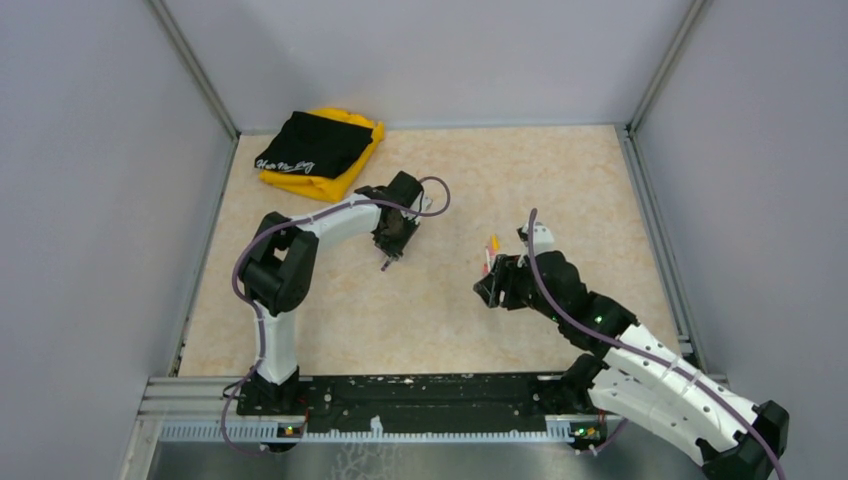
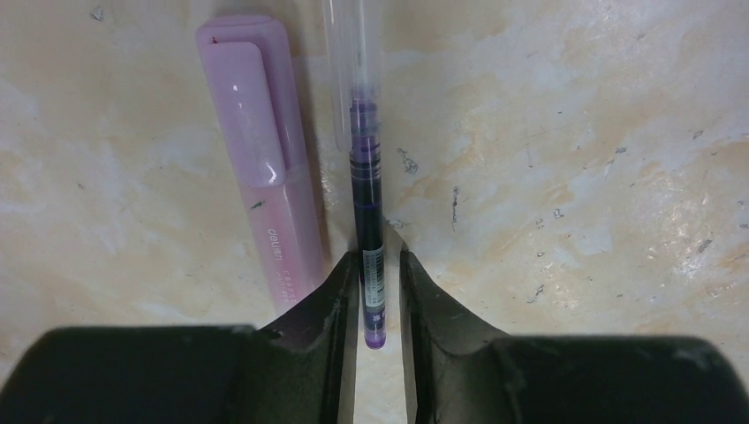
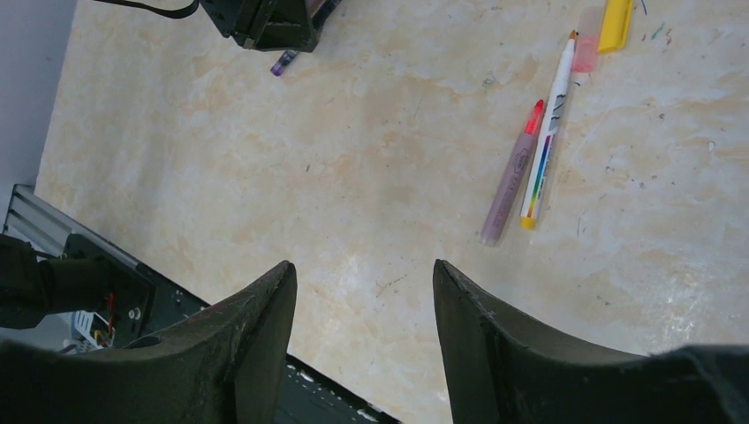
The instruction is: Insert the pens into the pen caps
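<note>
Left fingers [image 2: 329,309] straddle the purple pen [image 2: 365,194], slightly parted.

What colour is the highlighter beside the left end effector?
The highlighter is pale pink, seen best in the left wrist view.

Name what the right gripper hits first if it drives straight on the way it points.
Probably the bare beige marbled tabletop: the right gripper, open and empty, aims at a patch with nothing on it. The white rainbow-striped pen lies off to the side. Depth is uncertain.
</note>
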Robot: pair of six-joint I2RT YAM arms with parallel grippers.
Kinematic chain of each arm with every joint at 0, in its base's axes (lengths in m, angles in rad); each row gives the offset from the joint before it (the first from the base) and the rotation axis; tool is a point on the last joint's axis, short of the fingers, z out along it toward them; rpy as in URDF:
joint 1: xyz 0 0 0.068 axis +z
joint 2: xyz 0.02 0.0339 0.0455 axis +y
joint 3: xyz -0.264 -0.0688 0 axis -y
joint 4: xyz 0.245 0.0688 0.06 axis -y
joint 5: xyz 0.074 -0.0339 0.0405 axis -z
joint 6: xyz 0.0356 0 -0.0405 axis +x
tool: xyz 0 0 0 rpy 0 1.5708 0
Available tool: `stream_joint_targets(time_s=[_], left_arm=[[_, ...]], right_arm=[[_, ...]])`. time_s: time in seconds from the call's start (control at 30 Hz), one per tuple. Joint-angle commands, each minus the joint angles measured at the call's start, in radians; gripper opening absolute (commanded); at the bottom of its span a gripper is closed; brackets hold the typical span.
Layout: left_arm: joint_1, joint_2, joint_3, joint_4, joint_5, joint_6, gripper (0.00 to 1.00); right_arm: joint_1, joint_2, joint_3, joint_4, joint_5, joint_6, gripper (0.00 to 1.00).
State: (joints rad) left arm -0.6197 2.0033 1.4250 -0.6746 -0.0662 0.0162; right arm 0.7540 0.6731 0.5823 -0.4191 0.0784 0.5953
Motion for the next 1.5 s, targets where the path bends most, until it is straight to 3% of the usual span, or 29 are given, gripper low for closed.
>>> stream_joint_targets(time_s=[0.0, 0.2, 0.37, 0.73, 1.0, 1.13, 1.47], left_arm=[[-0.004, 0.028, 0.011, 0.015, 0.055, -0.014, 0.28], [-0.003, -0.048, 0.038, 0.01, 0.044, 0.004, 0.31], [-0.004, -0.174, 0.04, 0.052, 0.048, 0.03, 0.33], [-0.003, -0.467, -0.235, 0.458, 0.17, 0.05, 0.39], [-0.003, -0.521, -0.264, 0.505, 0.191, 0.002, 0.39], [-0.004, -0.539, -0.27, 0.506, 0.192, -0.002, 0.4], [-0.004, -0.537, -0.266, 0.499, 0.166, 0.008, 0.4]], right_arm=[[-0.007, -0.042, 0.021, -0.016, 0.05, 0.017, 0.58], [-0.007, -0.064, 0.022, -0.021, 0.104, 0.059, 0.58], [-0.008, 0.016, 0.08, -0.094, 0.166, 0.078, 0.58], [-0.024, 0.293, 0.225, -0.197, 0.217, 0.022, 0.5], [-0.139, 0.478, 0.273, -0.143, 0.149, -0.055, 0.43], [-0.214, 0.561, 0.263, -0.093, 0.025, -0.111, 0.41], [-0.225, 0.741, 0.287, -0.03, -0.017, -0.185, 0.33]])
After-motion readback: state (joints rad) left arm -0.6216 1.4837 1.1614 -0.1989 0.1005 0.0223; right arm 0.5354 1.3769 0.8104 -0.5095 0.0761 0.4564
